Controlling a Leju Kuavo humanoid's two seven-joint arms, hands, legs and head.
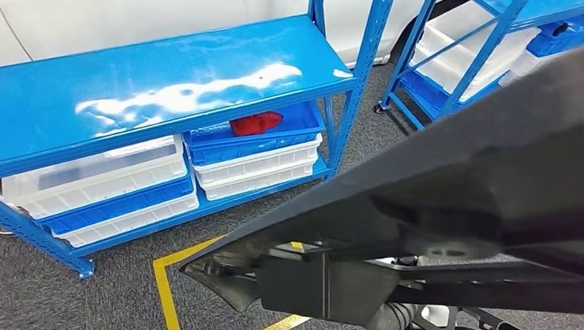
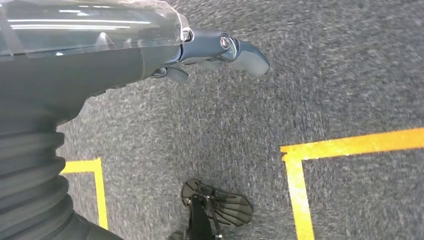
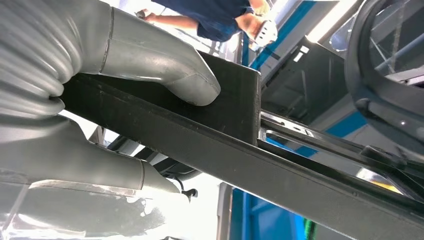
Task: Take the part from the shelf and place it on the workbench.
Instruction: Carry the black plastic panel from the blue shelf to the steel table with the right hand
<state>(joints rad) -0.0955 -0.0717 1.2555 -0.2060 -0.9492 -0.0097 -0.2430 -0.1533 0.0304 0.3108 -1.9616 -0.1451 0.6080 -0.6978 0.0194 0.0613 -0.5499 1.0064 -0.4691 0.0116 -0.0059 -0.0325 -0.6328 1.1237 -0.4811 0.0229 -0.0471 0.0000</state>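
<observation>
The right hand [image 3: 100, 115] clasps the part [image 1: 454, 213], a long black plastic piece: in the right wrist view its thumb presses on one face and its fingers [image 3: 90, 170] wrap the other, with the part's edge running out past them. In the head view the part hangs close under the camera, stretching across the lower right, clear of the blue shelf [image 1: 163, 88] and above the carpet [image 1: 21, 286] with its yellow tape [image 1: 162, 291]. The left hand [image 2: 220, 52] hangs over the carpet, holding nothing; its fingers look loosely extended, though blur leaves their exact spread unclear.

The part is off the shelf, so the step in hand looks like the carry to the worktop, which I cannot see here. To do it well, the grasp should stay firm, since the part is long and held near one spot, so it will want to swing or droop. Keeping it level and turning slowly should stop the far end from clipping the shelf posts. A person [image 3: 215, 17] stands beyond the right hand, so that end needs room.
</observation>
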